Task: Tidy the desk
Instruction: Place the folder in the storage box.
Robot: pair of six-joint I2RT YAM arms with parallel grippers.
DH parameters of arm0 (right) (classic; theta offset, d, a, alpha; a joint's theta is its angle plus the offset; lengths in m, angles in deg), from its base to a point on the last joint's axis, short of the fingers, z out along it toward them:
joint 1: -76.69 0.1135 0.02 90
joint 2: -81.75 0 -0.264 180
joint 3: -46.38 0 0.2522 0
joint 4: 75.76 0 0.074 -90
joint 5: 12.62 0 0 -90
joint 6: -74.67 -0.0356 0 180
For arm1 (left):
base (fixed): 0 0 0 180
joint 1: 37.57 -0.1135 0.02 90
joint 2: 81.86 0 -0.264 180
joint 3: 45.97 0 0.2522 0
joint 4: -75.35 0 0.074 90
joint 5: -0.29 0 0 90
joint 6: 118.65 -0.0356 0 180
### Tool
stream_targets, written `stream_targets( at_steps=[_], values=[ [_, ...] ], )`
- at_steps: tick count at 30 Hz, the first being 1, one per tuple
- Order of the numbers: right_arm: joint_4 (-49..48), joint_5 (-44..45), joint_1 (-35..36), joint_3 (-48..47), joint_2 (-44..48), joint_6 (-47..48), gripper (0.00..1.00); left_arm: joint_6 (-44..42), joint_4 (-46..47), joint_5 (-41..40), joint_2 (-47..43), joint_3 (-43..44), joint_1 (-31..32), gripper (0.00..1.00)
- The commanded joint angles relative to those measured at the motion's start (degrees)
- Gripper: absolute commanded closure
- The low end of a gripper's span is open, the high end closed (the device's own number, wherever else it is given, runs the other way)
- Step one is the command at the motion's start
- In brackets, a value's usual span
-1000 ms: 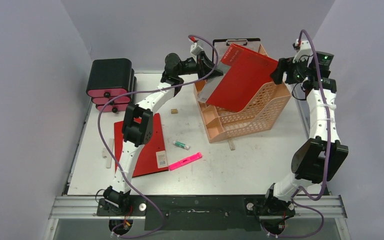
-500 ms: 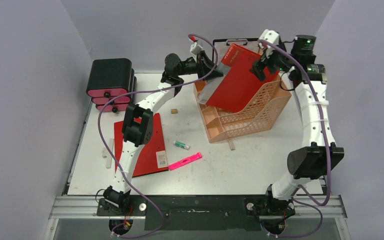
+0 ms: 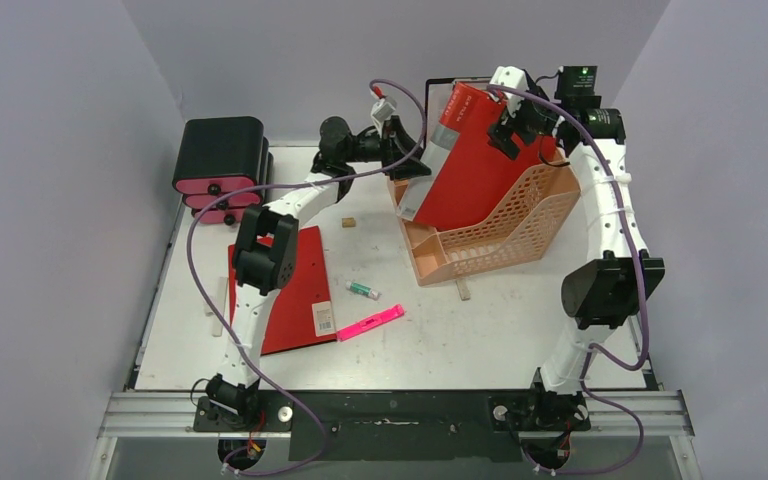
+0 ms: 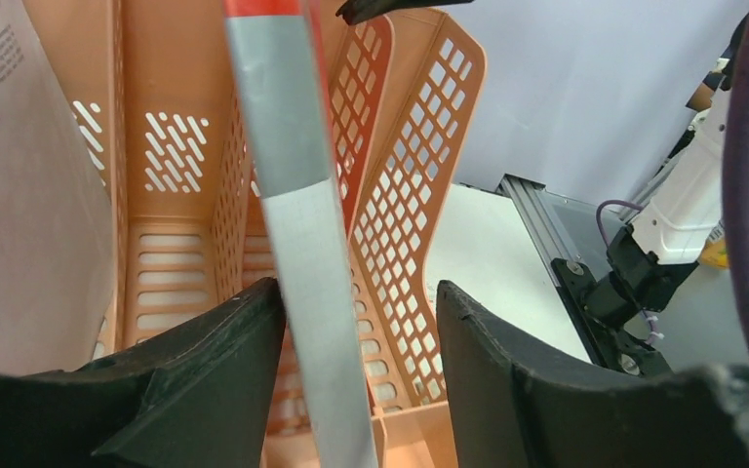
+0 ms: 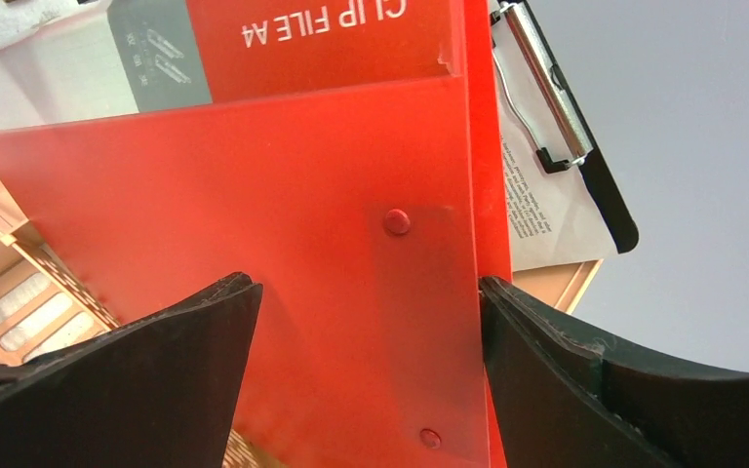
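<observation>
On the white desk (image 3: 520, 330) stands an orange perforated file rack (image 3: 505, 225) with a red clip file (image 3: 475, 170) leaning upright in it. My left gripper (image 3: 407, 160) is at the file's left edge. In the left wrist view the file's grey spine (image 4: 293, 195) runs between the left gripper's (image 4: 359, 292) jaws, resting by one finger with a gap to the other, so it is open. My right gripper (image 3: 510, 125) hovers open at the file's top right corner. In the right wrist view the file's red face (image 5: 302, 195) fills the space beyond the right gripper's (image 5: 368, 283) spread jaws.
A second red file (image 3: 295, 290) lies flat at front left, with a pink highlighter (image 3: 370, 322) and a small tube (image 3: 363, 290) beside it. A black box with pink drawers (image 3: 222, 168) stands at back left. A clipboard (image 3: 480, 88) leans behind the rack.
My left jaws have opened off the file's edge and the file stands more upright. My right arm swung left from beside the rack to the file's top right corner.
</observation>
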Motion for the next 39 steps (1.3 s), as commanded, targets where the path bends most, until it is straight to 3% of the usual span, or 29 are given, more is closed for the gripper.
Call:
stream_targets(
  at_steps=[1, 8, 16, 26, 34, 39],
  values=[
    [3.3, -1.2, -0.1, -2.5, 0.7, 2.2, 0.23, 0.8, 4.9, 3.4, -8.3, -3.0, -2.7, 0.44],
    [2.4, -3.0, -0.1, -2.6, 1.9, 0.9, 0.53, -0.4, 5.7, 7.2, -12.7, -10.8, -4.6, 0.46],
    [0.7, -3.4, 0.3, -2.6, 2.9, -0.6, 0.79, -3.2, 6.1, 9.2, -15.3, -18.6, -5.0, 0.49],
    [0.5, -4.4, 0.9, -2.7, 3.7, -1.1, 0.94, -6.4, 4.6, 8.9, -15.5, -22.3, -5.0, 0.55],
    [-6.3, -3.2, 1.0, -0.8, 7.5, -6.2, 0.95, -10.4, 0.4, 8.3, -15.6, -22.6, -4.5, 0.77],
    [-7.5, -1.7, 1.0, -1.0, 8.0, -7.2, 0.95, -11.6, -1.0, 8.1, -15.2, -22.9, -3.7, 0.81]
  ],
)
